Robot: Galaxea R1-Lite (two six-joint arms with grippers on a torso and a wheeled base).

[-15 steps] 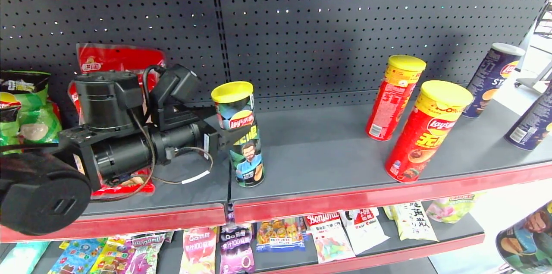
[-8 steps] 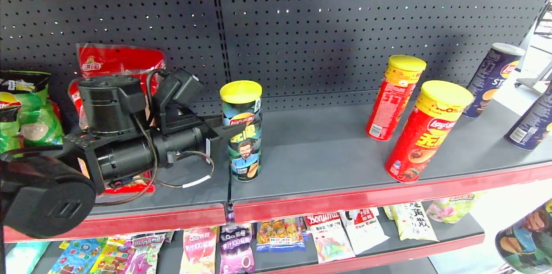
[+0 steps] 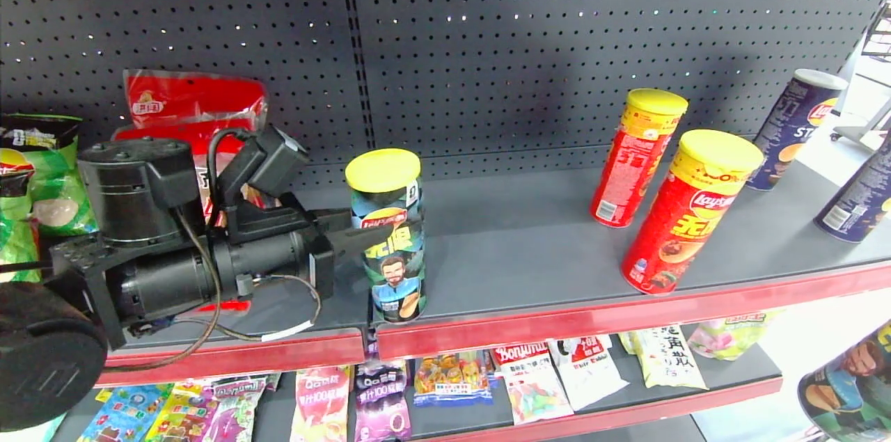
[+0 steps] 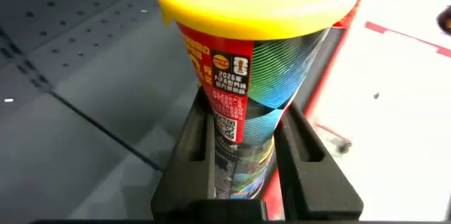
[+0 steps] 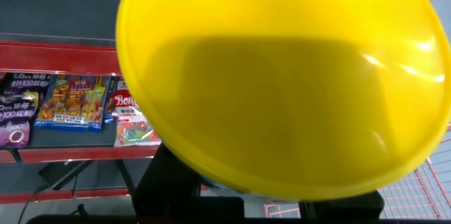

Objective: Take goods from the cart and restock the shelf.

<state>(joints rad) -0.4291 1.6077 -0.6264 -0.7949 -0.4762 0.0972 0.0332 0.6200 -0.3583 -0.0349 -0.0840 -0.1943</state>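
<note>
Red bag point(image 3: 195, 104) at 9 o'clock is half hidden behind the left arm point(image 3: 174, 268). At 4 o'clock the second can point(image 3: 846, 386) is cut off by the edge. Its yellow lid point(image 5: 282, 76) hides its body.

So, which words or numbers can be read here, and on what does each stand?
"2026": on the red strip of the yellow-lidded chip can held in the left gripper.
"100": on the purple pouch on the lower shelf.
Other small print: too small to read.

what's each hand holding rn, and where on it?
Left hand grips the yellow-lidded chip can at mid-body. Right hand holds a second can, grip spot hidden under its lid.
</note>
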